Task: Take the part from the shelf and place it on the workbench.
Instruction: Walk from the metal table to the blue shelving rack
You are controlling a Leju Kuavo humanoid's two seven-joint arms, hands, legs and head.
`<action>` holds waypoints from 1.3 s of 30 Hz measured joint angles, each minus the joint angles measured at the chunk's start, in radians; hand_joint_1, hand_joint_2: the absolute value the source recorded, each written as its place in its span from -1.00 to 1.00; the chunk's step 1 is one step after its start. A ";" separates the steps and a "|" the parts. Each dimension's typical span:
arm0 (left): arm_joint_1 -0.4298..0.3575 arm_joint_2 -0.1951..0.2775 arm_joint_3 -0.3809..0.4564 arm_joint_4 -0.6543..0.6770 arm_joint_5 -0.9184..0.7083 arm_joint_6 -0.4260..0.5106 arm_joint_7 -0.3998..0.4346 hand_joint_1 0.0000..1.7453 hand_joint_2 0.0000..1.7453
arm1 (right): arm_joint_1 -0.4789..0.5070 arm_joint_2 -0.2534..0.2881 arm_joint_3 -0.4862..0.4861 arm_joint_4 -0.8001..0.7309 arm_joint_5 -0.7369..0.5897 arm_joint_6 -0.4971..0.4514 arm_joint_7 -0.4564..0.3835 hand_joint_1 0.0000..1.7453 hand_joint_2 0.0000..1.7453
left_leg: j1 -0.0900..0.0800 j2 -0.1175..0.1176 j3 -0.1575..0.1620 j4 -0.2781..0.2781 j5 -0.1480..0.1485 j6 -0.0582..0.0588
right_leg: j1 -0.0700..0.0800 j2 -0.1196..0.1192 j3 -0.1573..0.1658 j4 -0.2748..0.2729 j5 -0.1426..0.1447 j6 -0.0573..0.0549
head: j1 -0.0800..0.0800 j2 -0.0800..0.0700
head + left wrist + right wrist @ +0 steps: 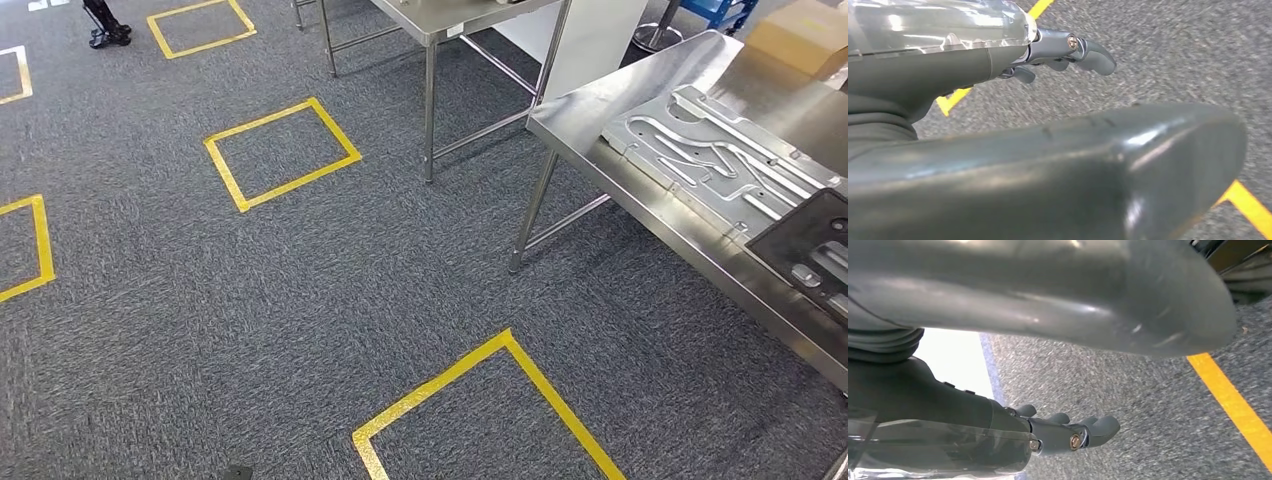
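Note:
The steel workbench (640,200) stands at the right in the head view. On it lie a silver machined plate with winding channels (715,150) and a dark tray (810,250) holding small metal pieces. My left hand (1013,160) hangs over the grey carpet, its thumb well apart from its fingers (1088,50), and holds nothing. My right hand (998,295) also hangs over the carpet with nothing between its thumb and lightly curled fingers (1083,432).
A second steel table (440,30) stands at the back centre with a white panel (590,40) beside it. A cardboard box (800,35) sits at the bench's far end. Yellow tape squares (280,150) mark the carpet, one of them close in front (490,410).

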 joint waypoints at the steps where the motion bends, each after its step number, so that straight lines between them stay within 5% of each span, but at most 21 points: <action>1: -0.004 0.000 0.000 0.000 0.004 -0.003 -0.010 -1.00 -1.00 | 0.000 0.000 -0.004 0.000 -0.001 0.001 0.003 -1.00 -1.00 | -0.001 -0.006 0.000 0.001 0.000 0.000 | 0.000 0.001 -0.005 0.003 0.014 -0.001 | 0.000 0.000; 5: -0.017 -0.002 0.005 0.000 0.025 -0.014 -0.040 -1.00 -1.00 | 0.001 0.000 -0.009 0.001 0.020 0.008 -0.003 -1.00 -1.00 | -0.003 -0.033 0.002 0.007 -0.004 -0.008 | 0.002 0.028 0.097 -0.226 0.139 -0.015 | 0.000 0.000; 10: -0.009 -0.008 0.017 0.000 0.037 -0.004 -0.021 -1.00 -1.00 | -0.004 0.004 -0.006 0.001 0.049 0.009 -0.072 -1.00 -1.00 | -0.002 -0.036 -0.005 0.018 -0.014 -0.035 | 0.001 0.025 0.118 -0.277 0.152 -0.038 | 0.000 0.000; 12: -0.006 -0.012 0.017 0.000 0.035 0.004 -0.003 -1.00 -1.00 | -0.004 0.007 -0.002 0.001 0.059 0.010 -0.092 -1.00 -1.00 | 0.000 -0.017 -0.035 0.088 -0.058 -0.043 | -0.003 0.011 0.122 -0.284 0.154 -0.047 | 0.000 0.000; 14: -0.004 -0.018 0.017 0.000 0.034 0.010 0.016 -1.00 -1.00 | -0.003 0.006 0.001 0.001 0.070 0.016 -0.102 -1.00 -1.00 | 0.006 -0.004 -0.097 0.218 -0.122 -0.051 | 0.000 -0.003 0.122 -0.284 0.152 -0.051 | 0.000 0.000; 16: 0.000 -0.024 0.017 0.000 0.033 0.017 0.033 -1.00 -1.00 | -0.003 0.006 0.006 0.001 0.080 0.023 -0.104 -1.00 -1.00 | 0.010 0.001 -0.130 0.287 -0.135 -0.056 | 0.001 -0.016 0.123 -0.283 0.150 -0.052 | 0.000 0.000; 17: 0.003 -0.027 0.017 0.000 0.032 0.021 0.040 -1.00 -1.00 | -0.004 0.006 0.009 0.001 0.084 0.027 -0.102 -1.00 -1.00 | 0.012 0.004 -0.119 0.265 -0.114 -0.057 | 0.001 -0.021 0.125 -0.283 0.149 -0.050 | 0.000 0.000; 19: 0.005 -0.031 0.017 0.000 0.032 0.028 0.047 -1.00 -1.00 | -0.005 0.006 0.016 0.001 0.091 0.032 -0.095 -1.00 -1.00 | 0.012 0.025 -0.052 0.133 -0.049 -0.053 | 0.002 -0.030 0.131 -0.283 0.145 -0.045 | 0.000 0.000; 21: 0.004 -0.036 0.017 0.000 0.032 0.032 0.050 -1.00 -1.00 | -0.005 0.006 0.022 0.001 0.094 0.033 -0.090 -1.00 -1.00 | 0.006 0.046 -0.001 0.030 -0.017 -0.043 | 0.007 -0.038 0.136 -0.281 0.140 -0.035 | 0.000 0.000; 25: 0.006 -0.046 0.017 0.000 0.034 0.038 0.053 -1.00 -1.00 | -0.008 0.004 0.029 0.001 0.100 0.033 -0.081 -1.00 -1.00 | 0.003 0.034 0.007 0.004 -0.011 -0.019 | 0.008 -0.044 0.138 -0.275 0.129 -0.012 | 0.000 0.000; 27: 0.005 -0.051 0.017 0.000 0.035 0.038 0.053 -1.00 -1.00 | -0.008 0.003 0.031 0.001 0.103 0.033 -0.075 -1.00 -1.00 | 0.007 0.024 0.009 -0.004 -0.004 -0.006 | 0.004 -0.021 0.109 -0.210 0.084 -0.003 | 0.000 0.000; 30: 0.004 -0.055 0.017 0.000 0.034 0.038 0.052 -1.00 -1.00 | -0.006 0.003 0.033 0.001 0.105 0.033 -0.071 -1.00 -1.00 | 0.004 0.009 0.007 -0.004 -0.003 -0.001 | 0.003 0.001 0.014 -0.018 -0.001 0.002 | 0.000 0.000; 32: 0.004 -0.058 0.017 0.000 0.032 0.038 0.052 -1.00 -1.00 | -0.005 0.002 0.033 0.001 0.107 0.031 -0.071 -1.00 -1.00 | 0.002 -0.006 0.009 -0.004 -0.004 -0.001 | 0.003 0.002 0.002 -0.004 0.023 0.001 | 0.000 0.000; 35: 0.003 -0.065 0.017 0.000 0.030 0.038 0.052 -1.00 -1.00 | -0.004 -0.002 0.035 0.001 0.114 0.029 -0.072 -1.00 -1.00 | 0.001 -0.030 0.014 -0.001 -0.007 -0.007 | 0.003 0.025 0.084 -0.196 0.131 -0.010 | 0.000 0.000; 37: 0.002 -0.068 0.017 0.000 0.028 0.038 0.051 -1.00 -1.00 | -0.005 -0.004 0.039 0.001 0.119 0.029 -0.072 -1.00 -1.00 | -0.001 -0.039 0.010 0.003 -0.009 -0.016 | 0.006 0.041 0.112 -0.267 0.152 -0.018 | 0.000 0.000; 39: 0.001 -0.068 0.017 0.000 0.025 0.038 0.049 -1.00 -1.00 | -0.009 -0.004 0.046 0.001 0.122 0.029 -0.072 -1.00 -1.00 | -0.001 -0.047 0.007 0.002 -0.009 -0.029 | 0.006 0.036 0.113 -0.275 0.152 -0.028 | 0.000 0.000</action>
